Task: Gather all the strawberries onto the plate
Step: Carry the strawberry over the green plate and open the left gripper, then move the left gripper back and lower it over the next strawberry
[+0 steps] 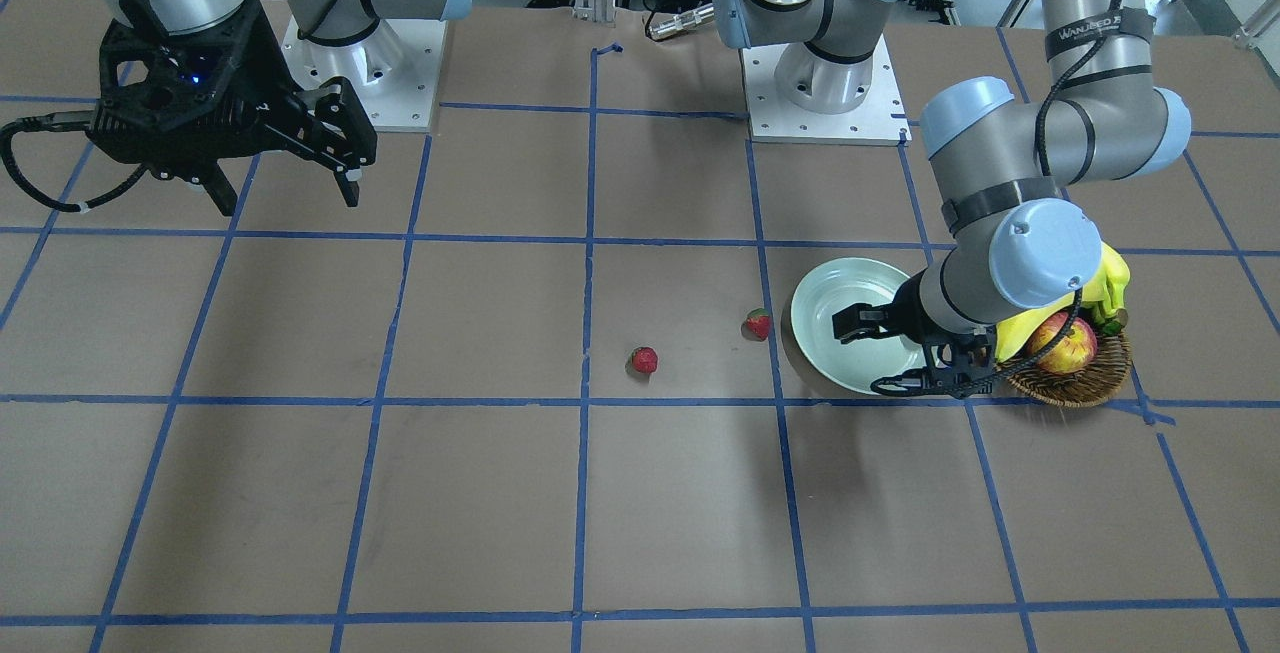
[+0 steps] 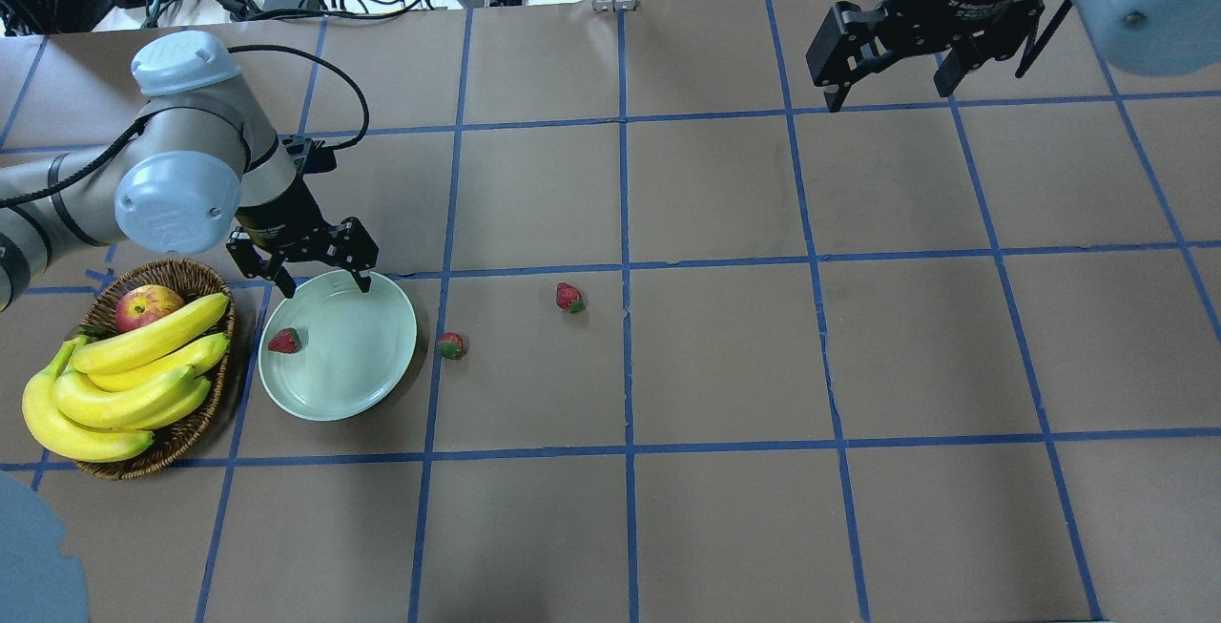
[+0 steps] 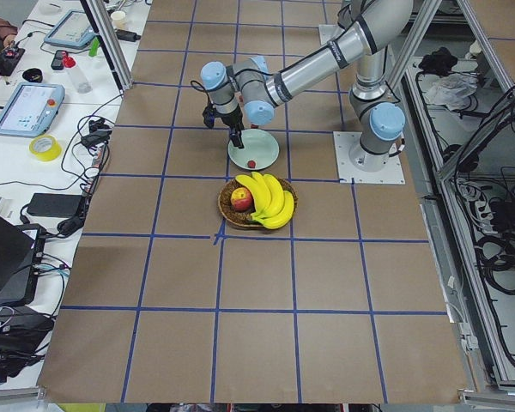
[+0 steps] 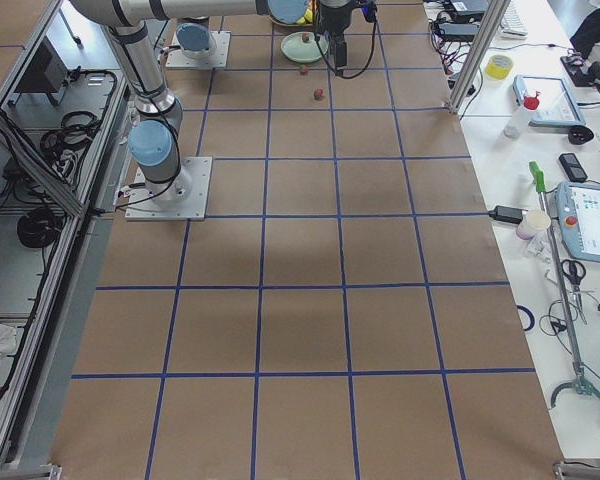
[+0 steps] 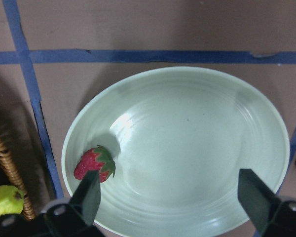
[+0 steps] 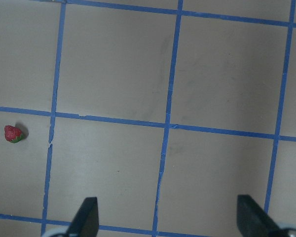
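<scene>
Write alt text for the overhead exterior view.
Left gripper hangs open over the far rim of a mint-green plate holding one strawberry; two more strawberries lie on the table nearby. A basket with bananas and an apple sits left; right gripper open, top right.

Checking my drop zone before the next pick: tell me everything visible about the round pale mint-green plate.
The round, shallow, pale mint-green plate looks glazed and glossy, with a raised rim and faint rings. It lies flat on the brown table, just beside the wicker basket. One red strawberry rests inside near the basket-side rim. The open left gripper hovers above, touching nothing.
</scene>
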Robot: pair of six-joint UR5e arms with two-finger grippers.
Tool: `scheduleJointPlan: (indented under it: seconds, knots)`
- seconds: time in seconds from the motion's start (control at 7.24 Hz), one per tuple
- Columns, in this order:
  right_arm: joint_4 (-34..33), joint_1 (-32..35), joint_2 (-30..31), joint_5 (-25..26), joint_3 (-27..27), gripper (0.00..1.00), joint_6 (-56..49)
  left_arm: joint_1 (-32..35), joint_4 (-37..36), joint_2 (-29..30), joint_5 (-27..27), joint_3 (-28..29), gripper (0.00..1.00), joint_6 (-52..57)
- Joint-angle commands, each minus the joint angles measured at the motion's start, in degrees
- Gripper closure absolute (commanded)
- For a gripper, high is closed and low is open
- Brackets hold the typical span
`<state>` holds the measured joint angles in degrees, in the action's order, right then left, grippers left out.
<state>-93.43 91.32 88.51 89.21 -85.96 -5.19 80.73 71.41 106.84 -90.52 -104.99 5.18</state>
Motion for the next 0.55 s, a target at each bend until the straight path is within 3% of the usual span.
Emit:
scheduleJointPlan:
  seconds: [0.0, 0.41]
  knots:
    - [0.00, 0.00, 0.00, 0.00, 0.00, 0.00, 0.00, 10.01, -1.26, 0.39, 3.67, 3.38, 0.00, -13.48]
    - [0.09, 0.00, 0.00, 0.00, 0.00, 0.00, 0.00, 16.03, -10.65, 2.93, 10.17, 2.86, 0.00, -16.34]
